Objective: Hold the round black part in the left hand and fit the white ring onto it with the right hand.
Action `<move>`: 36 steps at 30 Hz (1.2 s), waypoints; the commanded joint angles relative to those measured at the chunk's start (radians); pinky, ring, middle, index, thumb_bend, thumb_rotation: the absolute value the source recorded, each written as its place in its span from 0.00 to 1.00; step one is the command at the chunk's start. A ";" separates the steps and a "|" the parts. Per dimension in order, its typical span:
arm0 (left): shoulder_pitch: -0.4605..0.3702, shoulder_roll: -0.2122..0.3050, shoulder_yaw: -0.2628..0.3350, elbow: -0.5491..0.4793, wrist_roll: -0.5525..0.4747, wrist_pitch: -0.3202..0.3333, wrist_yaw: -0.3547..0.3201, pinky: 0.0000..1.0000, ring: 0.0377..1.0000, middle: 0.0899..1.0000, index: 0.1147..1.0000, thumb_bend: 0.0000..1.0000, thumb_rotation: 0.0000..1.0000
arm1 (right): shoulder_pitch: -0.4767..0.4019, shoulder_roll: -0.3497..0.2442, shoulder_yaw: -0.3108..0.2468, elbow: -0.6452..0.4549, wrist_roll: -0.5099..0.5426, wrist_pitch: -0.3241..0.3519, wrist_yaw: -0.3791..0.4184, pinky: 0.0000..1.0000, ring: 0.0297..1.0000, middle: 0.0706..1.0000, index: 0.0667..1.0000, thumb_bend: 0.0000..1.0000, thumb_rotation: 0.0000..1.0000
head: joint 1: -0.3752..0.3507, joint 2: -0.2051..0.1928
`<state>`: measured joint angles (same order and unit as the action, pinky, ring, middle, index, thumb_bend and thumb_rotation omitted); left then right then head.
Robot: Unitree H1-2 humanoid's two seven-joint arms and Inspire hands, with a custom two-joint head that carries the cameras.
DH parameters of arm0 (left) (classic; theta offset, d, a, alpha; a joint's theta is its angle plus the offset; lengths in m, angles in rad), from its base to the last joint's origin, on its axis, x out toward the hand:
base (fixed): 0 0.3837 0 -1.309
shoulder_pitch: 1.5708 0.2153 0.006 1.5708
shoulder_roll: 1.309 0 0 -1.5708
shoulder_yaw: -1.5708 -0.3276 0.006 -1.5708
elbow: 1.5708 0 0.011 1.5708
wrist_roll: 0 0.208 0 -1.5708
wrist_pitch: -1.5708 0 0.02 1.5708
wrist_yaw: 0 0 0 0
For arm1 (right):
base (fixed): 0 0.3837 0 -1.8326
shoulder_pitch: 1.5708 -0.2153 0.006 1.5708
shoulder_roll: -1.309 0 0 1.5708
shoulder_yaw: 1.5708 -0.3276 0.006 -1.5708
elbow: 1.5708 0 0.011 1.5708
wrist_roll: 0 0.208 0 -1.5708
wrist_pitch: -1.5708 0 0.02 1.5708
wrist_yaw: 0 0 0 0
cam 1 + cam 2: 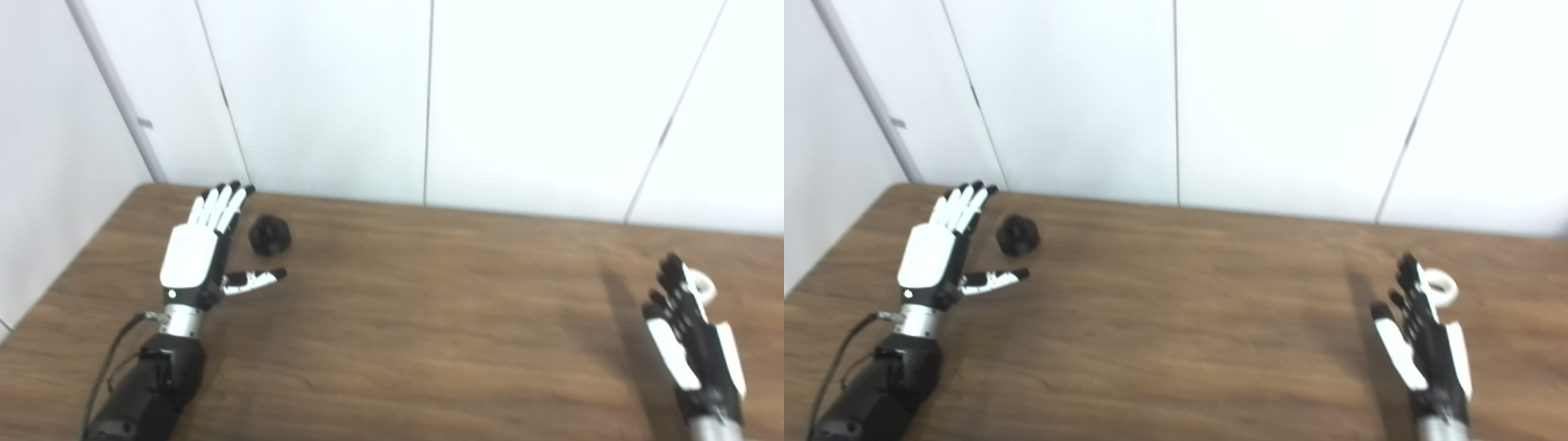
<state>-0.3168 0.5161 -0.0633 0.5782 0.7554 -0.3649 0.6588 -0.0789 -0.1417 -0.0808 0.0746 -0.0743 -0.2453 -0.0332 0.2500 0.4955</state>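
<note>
- Forearms nearest the camera: both come in from the bottom edge, left arm w/ a dark cable trailing beside it.
- Right robot hand (1424,340) low at the right side, edge-on to the view, fingers stretched fwd and apart, nothing in it.
- White ring (1444,286) lies flat on the counter (1182,318) just beyond the right fingertips, partly hidden behind them; can't tell if they touch.
- Ring, judged: light, stiff, smooth plastic, apt to skid on the wood if nudged. Best taken by pinching across the rim w/ thumb and a finger, hole left free for the fit.
- Left robot hand (196,248) mid-depth at the left, back up, fingers straight, thumb out to the side; open, holding nothing.
- Round black part (270,235) on the counter just beside the left hand, in the gap btw fingers and thumb, apart from both. Lumpy outline; detail too blurred to read.
- Part, judged: small, rigid, prob light; bumpy edge should give grip. Take it around its sides so the top stays clear for the ring.
- Room: wide bare stretch of wood btw the two hands, good for meeting in the middle.
- Edges: left counter edge runs close beside the left arm; part sits near the far edge, wall panels (429,92) right behind, so little slack for reaching past it.
</note>
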 commanded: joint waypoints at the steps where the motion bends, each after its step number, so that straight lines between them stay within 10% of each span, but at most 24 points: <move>1: -0.041 0.018 0.014 0.029 -0.034 0.019 -0.004 1.00 1.00 1.00 0.97 0.93 0.35 | 0.056 0.011 0.003 0.087 0.004 -0.026 -0.005 0.92 0.97 0.96 0.96 0.46 0.75 | 0.004 0.002; 11: -0.106 0.014 0.067 0.124 -0.210 0.080 -0.143 1.00 1.00 1.00 1.00 0.97 0.41 | 0.044 -0.013 -0.004 0.133 0.037 -0.077 0.014 0.96 0.98 0.97 0.97 0.45 0.75 | 0.071 -0.020; 28: -0.146 0.128 0.034 0.058 -0.373 0.261 -0.637 0.99 1.00 1.00 0.91 1.00 0.43 | 0.050 -0.026 -0.011 0.117 0.050 -0.063 0.020 0.99 0.99 0.97 0.97 0.47 0.77 | 0.096 0.003; 36: -0.181 0.157 0.015 0.092 -0.374 0.260 -0.685 1.00 1.00 0.97 0.79 1.00 0.34 | 0.052 -0.025 -0.007 0.114 0.050 -0.076 0.024 1.00 0.99 0.97 0.97 0.44 0.75 | 0.092 0.008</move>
<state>-0.4460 0.6344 -0.0529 0.6650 0.3872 -0.0966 -0.0240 -0.0979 -0.1782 -0.0922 0.1172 -0.0276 -0.3126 -0.0116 0.3421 0.5016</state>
